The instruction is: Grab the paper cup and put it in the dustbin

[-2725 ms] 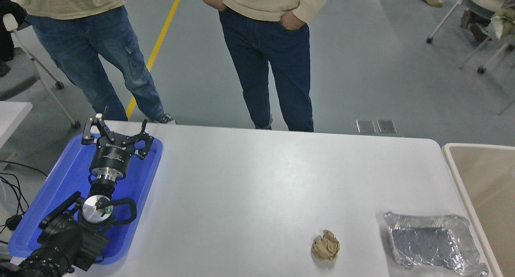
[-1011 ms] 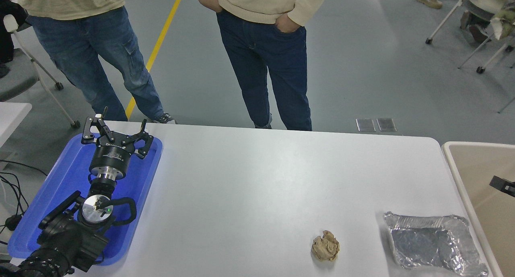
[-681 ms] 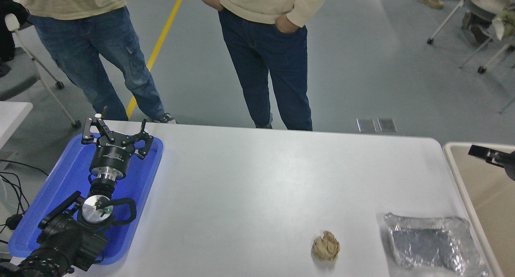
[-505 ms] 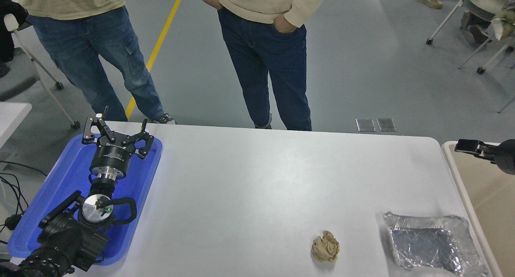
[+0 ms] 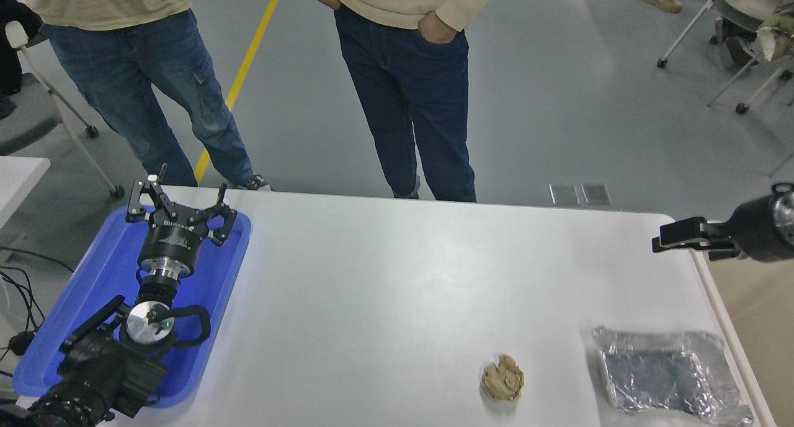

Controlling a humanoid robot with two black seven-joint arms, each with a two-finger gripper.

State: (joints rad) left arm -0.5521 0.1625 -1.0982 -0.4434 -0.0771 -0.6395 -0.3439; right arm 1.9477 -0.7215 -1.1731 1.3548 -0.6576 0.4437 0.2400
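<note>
- Two black arms are seen at a white table (image 5: 397, 278); the left gripper (image 5: 180, 206) is parked over a blue tray (image 5: 93, 290) at the lower left, its fingers spread apart and clamped on nothing.
- From the right edge, the right gripper (image 5: 673, 244) is extended over the table's far right corner, pointing toward the picture's left; only a dark tip is shown, and whether its fingers are apart or together cannot be told.
- Nothing is seen to be carried at that tip.
- Beside the table's right edge, the dustbin (image 5: 760, 328) is partly shown, its beige inside visible below the right arm; what lies at its bottom cannot be made out.
- No paper cup is visible on the table or elsewhere in view.
- Near the front edge, a crumpled brown paper ball (image 5: 502, 379) is lying on the table, well apart from both grippers.
- Just to its right, a crinkled foil tray (image 5: 670, 377) is set close to the table's right edge.
- At the far side, two people in jeans (image 5: 409, 104) and pale tops are standing; one has hands tucked in pockets.
</note>
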